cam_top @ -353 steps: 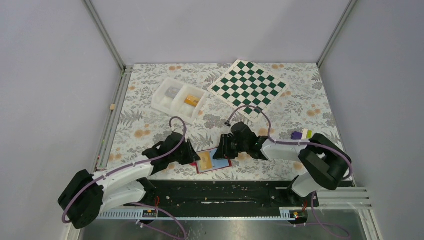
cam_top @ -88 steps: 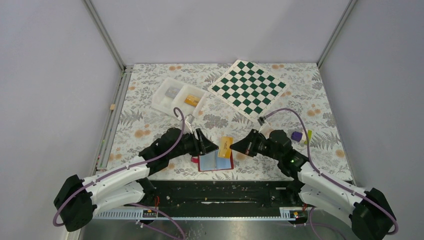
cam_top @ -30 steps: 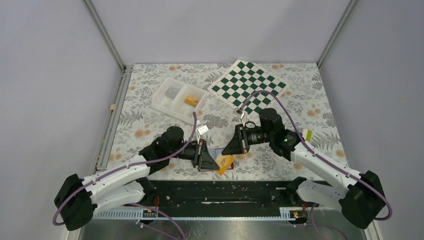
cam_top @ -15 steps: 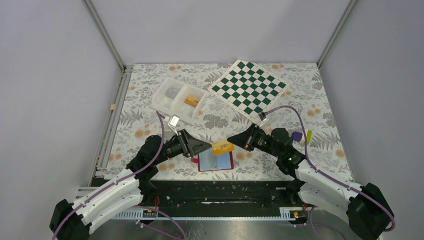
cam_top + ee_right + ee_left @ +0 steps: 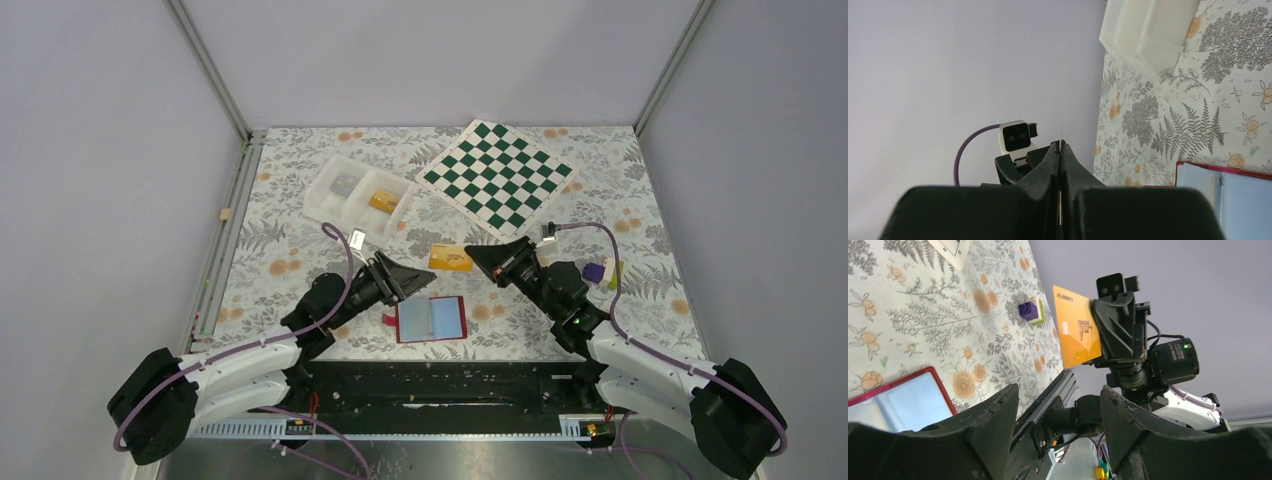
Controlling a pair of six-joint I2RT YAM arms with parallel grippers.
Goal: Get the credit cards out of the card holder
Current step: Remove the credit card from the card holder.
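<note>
The card holder [image 5: 431,318] lies open on the table, red outside and pale blue inside, also showing in the left wrist view [image 5: 898,400] and the right wrist view [image 5: 1228,195]. My right gripper [image 5: 472,256] is shut on an orange-yellow credit card [image 5: 450,258] and holds it in the air beyond the holder. The left wrist view shows that card [image 5: 1077,327] face-on; in the right wrist view it sits edge-on between the pressed fingers of the right gripper [image 5: 1060,146]. My left gripper [image 5: 420,283] hovers above the back edge of the holder, open and empty, and its own view shows the left gripper [image 5: 1059,390] with spread fingers.
A white two-compartment tray [image 5: 358,198] stands at the back left with small items inside. A green-and-white chessboard [image 5: 497,176] lies at the back centre. Purple and green blocks [image 5: 603,270] sit at the right. A black rail runs along the near edge.
My left gripper opened, let go of the card holder and rose. My right gripper carried the card up and away from the holder, which now lies flat and open.
</note>
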